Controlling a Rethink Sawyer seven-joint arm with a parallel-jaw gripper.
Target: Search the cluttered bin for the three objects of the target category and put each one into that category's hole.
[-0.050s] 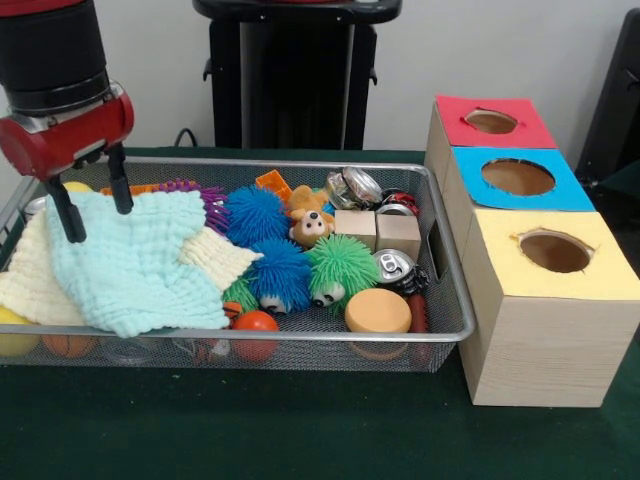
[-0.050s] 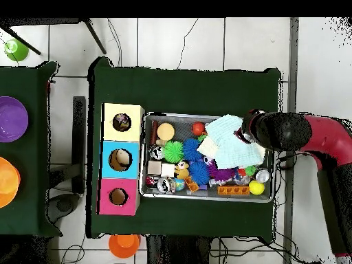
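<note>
My gripper point(image 1: 92, 208) hangs open at the left end of the wire bin point(image 1: 440, 300), its two black fingers point(image 1: 66, 215) hovering above a pale blue cloth point(image 1: 130, 260) that covers that end. From overhead the gripper point(image 2: 246, 135) sits over the same cloth point(image 2: 230, 137). A cream cloth point(image 1: 215, 258) lies beside it. Spiky balls in blue point(image 1: 256, 215), blue point(image 1: 280, 275) and green point(image 1: 340, 268) fill the middle. A crushed can point(image 1: 393, 266), wooden blocks point(image 1: 378, 230), an orange disc point(image 1: 377, 311) and a plush dog point(image 1: 311, 222) lie to the right.
Three wooden boxes with holes stand right of the bin: red point(image 1: 492, 122), blue point(image 1: 518, 178) and yellow point(image 1: 553, 252). Overhead they line the bin's left side point(image 2: 121, 159). A side table there carries purple point(image 2: 12, 118) and orange point(image 2: 5, 181) bowls.
</note>
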